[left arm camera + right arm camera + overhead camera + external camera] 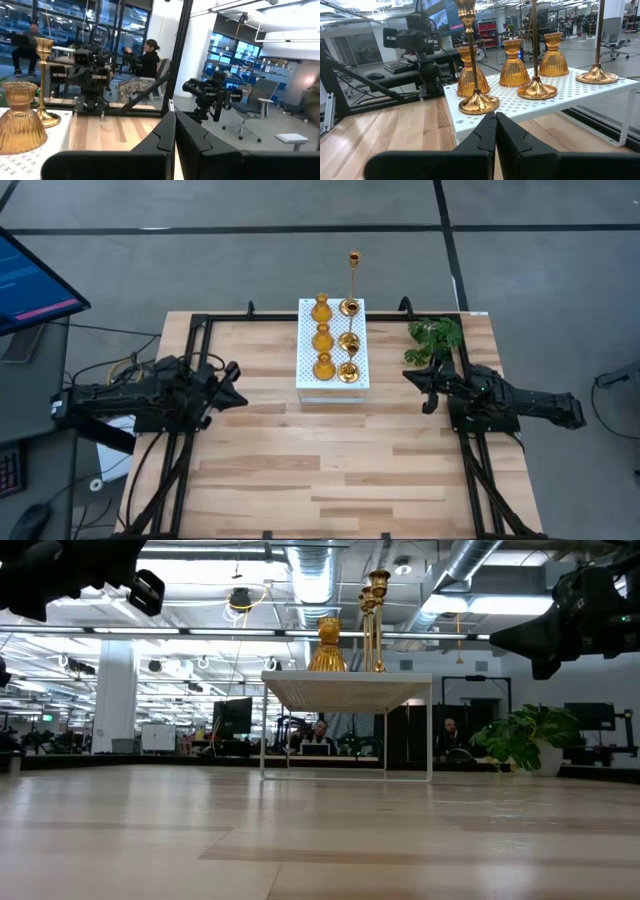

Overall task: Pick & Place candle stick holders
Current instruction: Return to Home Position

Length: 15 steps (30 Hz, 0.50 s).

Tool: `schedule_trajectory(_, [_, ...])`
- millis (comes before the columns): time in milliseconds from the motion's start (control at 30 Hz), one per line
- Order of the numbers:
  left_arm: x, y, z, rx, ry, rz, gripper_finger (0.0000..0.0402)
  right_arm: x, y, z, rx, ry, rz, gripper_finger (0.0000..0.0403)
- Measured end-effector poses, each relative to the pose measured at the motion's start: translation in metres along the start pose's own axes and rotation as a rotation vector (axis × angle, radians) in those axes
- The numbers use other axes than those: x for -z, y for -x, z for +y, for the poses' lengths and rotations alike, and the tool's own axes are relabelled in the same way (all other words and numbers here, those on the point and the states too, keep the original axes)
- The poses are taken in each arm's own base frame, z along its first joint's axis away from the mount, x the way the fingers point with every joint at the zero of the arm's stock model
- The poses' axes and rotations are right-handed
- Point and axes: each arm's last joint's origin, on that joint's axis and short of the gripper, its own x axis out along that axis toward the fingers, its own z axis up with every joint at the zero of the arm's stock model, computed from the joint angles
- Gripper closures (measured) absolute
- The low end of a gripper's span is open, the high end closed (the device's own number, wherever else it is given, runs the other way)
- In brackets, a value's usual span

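Six gold candle stick holders stand by their bases on a white perforated box (310, 378) at the table's far middle. Three squat ribbed ones (322, 337) form the left column. Three flared-base ones with thin stems (349, 340) form the right column, the tallest (352, 280) farthest back. The right wrist view shows them close: squat ones (514, 64) and stemmed ones (478, 102). My left gripper (236, 382) is shut and empty, above the table left of the box. My right gripper (420, 388) is shut and empty, right of the box.
A green leafy plant (437, 338) stands at the far right, just behind my right gripper. Black frame rails (190, 440) run along the table's sides and far edge. A monitor (30, 285) stands off the table's left. Bare wooden table (330, 470) lies in front of the box.
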Motion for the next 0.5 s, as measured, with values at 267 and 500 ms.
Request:
schedule_trajectory(267, [0.000, 0.000, -0.001, 0.004, 0.016, -0.004, 0.0392, 0.000, 0.000, 0.000, 0.000, 0.000, 0.000, 0.0403])
schedule_trajectory(500, [0.001, 0.019, -0.003, -0.324, -0.050, -0.198, 0.0392, 0.000, 0.000, 0.000, 0.000, 0.000, 0.000, 0.0403])
